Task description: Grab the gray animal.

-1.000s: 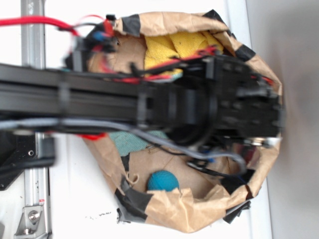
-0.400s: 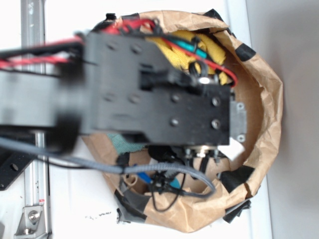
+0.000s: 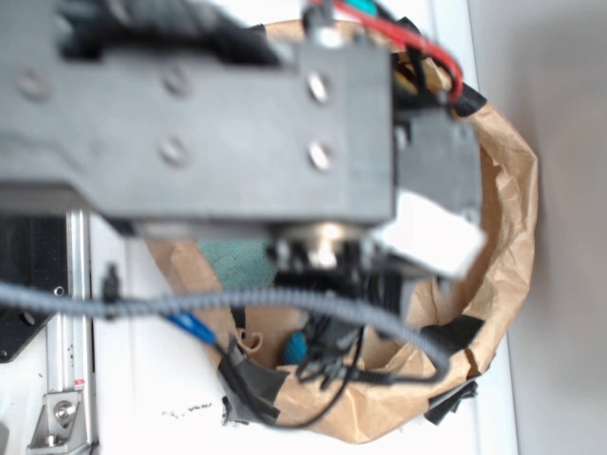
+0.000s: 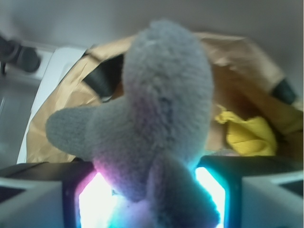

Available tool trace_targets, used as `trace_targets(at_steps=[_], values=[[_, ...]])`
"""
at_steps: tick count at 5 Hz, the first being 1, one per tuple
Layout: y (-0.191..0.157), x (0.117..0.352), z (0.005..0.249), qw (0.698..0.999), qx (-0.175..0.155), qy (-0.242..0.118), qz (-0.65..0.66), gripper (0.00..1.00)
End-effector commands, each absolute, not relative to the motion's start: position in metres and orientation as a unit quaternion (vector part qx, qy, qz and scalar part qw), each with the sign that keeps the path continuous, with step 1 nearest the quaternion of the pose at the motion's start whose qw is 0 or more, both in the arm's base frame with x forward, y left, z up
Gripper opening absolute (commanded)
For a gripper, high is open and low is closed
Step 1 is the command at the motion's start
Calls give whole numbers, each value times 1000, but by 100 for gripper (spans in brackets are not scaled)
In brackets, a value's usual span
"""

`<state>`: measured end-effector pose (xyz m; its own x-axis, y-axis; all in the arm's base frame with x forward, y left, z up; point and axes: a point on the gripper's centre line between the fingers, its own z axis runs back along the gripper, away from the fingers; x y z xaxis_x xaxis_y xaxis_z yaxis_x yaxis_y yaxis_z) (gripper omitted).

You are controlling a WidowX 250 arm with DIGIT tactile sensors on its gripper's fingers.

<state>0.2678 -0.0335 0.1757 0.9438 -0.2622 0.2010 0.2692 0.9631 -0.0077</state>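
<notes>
The gray animal (image 4: 156, 123), a fuzzy gray plush, fills the middle of the wrist view, squeezed between the glowing pads (image 4: 92, 202) of my gripper (image 4: 149, 199), which is shut on it. It hangs above the brown paper bag (image 4: 242, 61). In the exterior view the black arm (image 3: 199, 114) is close to the camera and hides both the plush and the gripper.
The brown paper bag (image 3: 507, 199), patched with black tape, lies on a white table. A yellow cloth (image 4: 249, 133) is inside it, along with a teal cloth (image 3: 232, 256) and a teal ball (image 3: 296, 343) behind cables. A metal rail (image 3: 66, 370) runs along the left.
The arm has risen toward the exterior camera and now covers most of the bag, including the yellow cloth seen earlier.
</notes>
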Motion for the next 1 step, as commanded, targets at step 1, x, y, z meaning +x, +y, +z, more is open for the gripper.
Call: trace_targets(at_steps=[1], values=[[-30,268,193,988,-10,-125,-92,0]])
